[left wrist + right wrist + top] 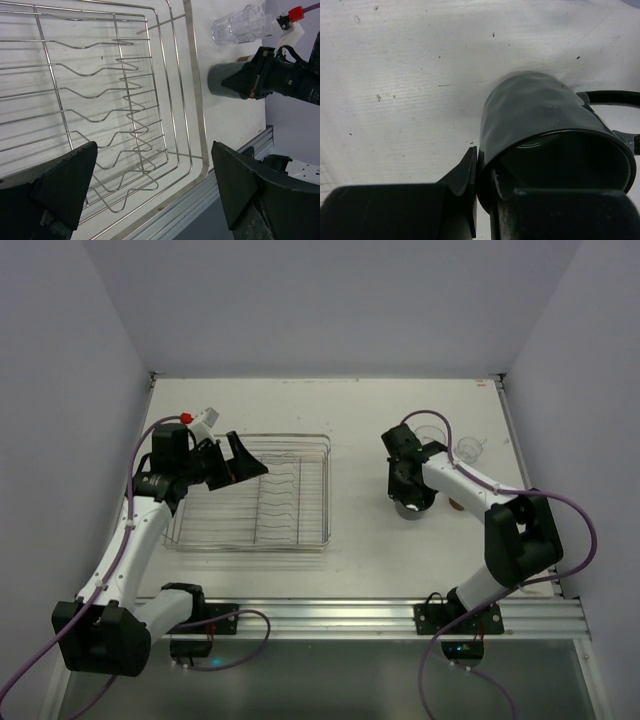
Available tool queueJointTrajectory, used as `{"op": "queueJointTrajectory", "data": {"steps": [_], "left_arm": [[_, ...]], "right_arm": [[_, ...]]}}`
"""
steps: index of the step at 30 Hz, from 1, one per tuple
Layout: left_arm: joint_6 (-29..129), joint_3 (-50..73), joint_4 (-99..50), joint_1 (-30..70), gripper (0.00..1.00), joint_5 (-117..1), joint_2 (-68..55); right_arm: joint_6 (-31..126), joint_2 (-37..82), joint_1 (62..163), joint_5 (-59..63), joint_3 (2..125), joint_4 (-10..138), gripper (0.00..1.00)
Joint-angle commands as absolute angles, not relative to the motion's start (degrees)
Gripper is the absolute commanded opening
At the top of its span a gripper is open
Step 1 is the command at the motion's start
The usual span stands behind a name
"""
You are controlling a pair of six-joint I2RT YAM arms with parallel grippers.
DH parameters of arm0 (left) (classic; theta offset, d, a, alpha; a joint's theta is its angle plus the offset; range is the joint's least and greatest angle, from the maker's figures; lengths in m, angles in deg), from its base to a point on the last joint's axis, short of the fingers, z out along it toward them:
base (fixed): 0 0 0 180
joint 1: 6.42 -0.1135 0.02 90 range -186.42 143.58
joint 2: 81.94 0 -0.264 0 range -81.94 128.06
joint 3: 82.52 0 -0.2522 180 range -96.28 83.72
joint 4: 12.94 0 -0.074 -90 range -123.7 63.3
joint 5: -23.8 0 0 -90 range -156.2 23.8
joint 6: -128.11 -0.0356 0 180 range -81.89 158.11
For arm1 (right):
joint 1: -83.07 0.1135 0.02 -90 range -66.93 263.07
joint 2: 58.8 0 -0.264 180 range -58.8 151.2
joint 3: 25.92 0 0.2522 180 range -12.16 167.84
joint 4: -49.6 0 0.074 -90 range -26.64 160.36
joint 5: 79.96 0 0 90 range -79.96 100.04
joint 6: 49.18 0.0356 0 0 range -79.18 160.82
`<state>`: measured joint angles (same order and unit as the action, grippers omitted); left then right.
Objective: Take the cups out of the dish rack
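Observation:
The silver wire dish rack (300, 546) sits left of centre and holds no cups; it fills the left wrist view (197, 125). My left gripper (232, 462) hovers open and empty over the rack's left part (150, 190). My right gripper (408, 496) is shut on the rim of the dark grey-green mug (413, 510), one finger inside and one outside (482, 175). The mug (535, 115) stands upright at table level, right of the rack, and shows in the left wrist view (220, 80). Two clear tumblers (432, 434) stand behind it (240, 25).
A small brownish object (455, 505) peeks out beside my right forearm; I cannot tell what it is. White walls close the table at the back and sides. A metal rail (350, 615) runs along the near edge.

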<state>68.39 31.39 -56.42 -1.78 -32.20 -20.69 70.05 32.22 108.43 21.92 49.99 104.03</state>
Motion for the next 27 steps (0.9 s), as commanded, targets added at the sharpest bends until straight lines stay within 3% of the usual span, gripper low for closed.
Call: {"op": "queueJointTrajectory", "data": {"steps": [1, 4, 11, 17, 23, 27], "left_arm": [[66.85, 30.2, -57.38, -1.68, 1.0, -31.75, -21.04], [66.76, 30.46, -57.46, -1.68, 1.0, -31.4, -20.95], [66.41, 30.64, -57.46, -1.68, 1.0, -31.48, -21.12], [66.15, 29.67, -57.73, -1.59, 1.0, -32.62, -21.65], [65.88, 28.09, -58.87, 0.51, 1.0, -37.1, -22.09], [67.98, 27.21, -58.78, 7.62, 1.0, -43.42, -20.86]], "right_arm": [[69.38, 33.4, 108.2, 22.26, 51.38, 103.0, 0.0], [69.38, 33.66, 108.2, 22.7, 51.12, 102.83, 0.05], [69.03, 30.51, 108.2, 23.22, 50.59, 102.74, 0.55], [69.21, 25.06, 108.46, 25.42, 52.26, 106.16, 0.84], [69.38, 14.09, 108.9, 26.66, 52.18, 110.21, 0.98], [69.73, 5.73, 108.99, 23.32, 49.37, 110.39, 0.99]]}}
